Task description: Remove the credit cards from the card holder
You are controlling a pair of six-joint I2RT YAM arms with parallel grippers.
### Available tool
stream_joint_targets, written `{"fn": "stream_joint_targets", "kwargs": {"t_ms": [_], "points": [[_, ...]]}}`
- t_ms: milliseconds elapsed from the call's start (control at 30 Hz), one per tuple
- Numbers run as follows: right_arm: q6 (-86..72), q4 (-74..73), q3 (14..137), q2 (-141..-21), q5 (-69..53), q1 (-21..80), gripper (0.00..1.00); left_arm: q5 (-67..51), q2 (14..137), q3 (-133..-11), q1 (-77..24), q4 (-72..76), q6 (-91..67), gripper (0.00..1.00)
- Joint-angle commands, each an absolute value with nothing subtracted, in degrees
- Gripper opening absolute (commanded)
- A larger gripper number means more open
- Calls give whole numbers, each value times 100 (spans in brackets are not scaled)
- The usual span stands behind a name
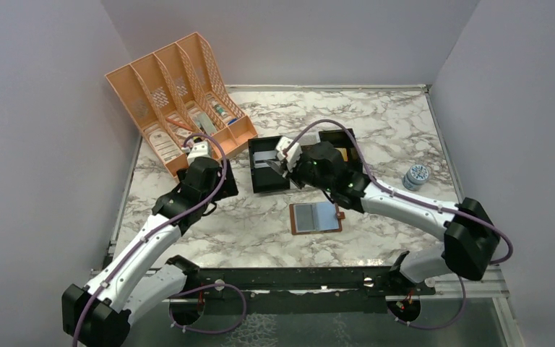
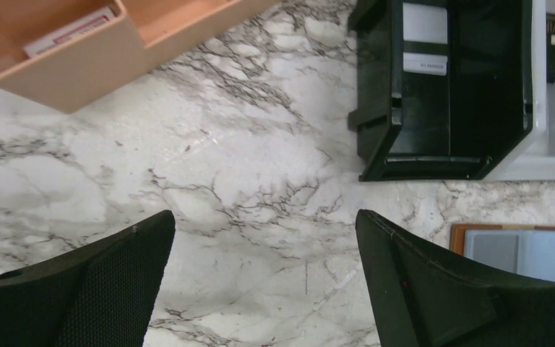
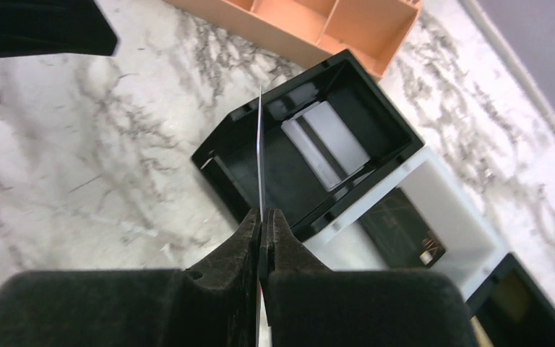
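Observation:
The card holder (image 1: 316, 217) lies spread open on the marble, brown with pale blue-grey pockets, and its edge shows in the left wrist view (image 2: 524, 249). My right gripper (image 3: 262, 217) is shut on one credit card (image 3: 259, 144), seen edge-on as a thin line. It hangs over the near rim of the black tray (image 3: 220, 170). From above, the right gripper (image 1: 283, 168) sits over that tray (image 1: 259, 181). Another pale credit card (image 3: 325, 144) lies flat inside the tray. My left gripper (image 2: 264, 220) stands open above bare marble, left of the holder, with nothing between its fingers (image 2: 419, 282).
An orange file organizer (image 1: 177, 94) stands at the back left. A white tray (image 3: 462, 217) with a dark card in it adjoins the black tray. A small round tin (image 1: 416, 176) sits at the right. Grey walls close in the table on three sides.

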State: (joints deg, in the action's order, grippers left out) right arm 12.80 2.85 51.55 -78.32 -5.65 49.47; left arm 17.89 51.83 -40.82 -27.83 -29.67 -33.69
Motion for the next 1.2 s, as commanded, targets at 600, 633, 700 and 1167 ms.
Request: {"fn": "stream_joint_targets", "kwargs": {"t_ms": [600, 633, 700, 1167], "points": [[3770, -151, 8050, -11349, 1641, 5150, 1, 3182, 3961, -4183, -2760, -3597, -3366, 99], [3885, -138, 8066, -11419, 1650, 5150, 1, 3179, 3957, -4183, -2760, -3597, -3372, 99], [4101, 41, 8028, -11532, 1613, 5146, 1, 3144, 3951, -4180, -2764, -3600, -3375, 99], [4609, 168, 8443, -12293, 1885, 5131, 7, 3112, 3873, -4177, -2760, -3595, -3360, 99]]}}
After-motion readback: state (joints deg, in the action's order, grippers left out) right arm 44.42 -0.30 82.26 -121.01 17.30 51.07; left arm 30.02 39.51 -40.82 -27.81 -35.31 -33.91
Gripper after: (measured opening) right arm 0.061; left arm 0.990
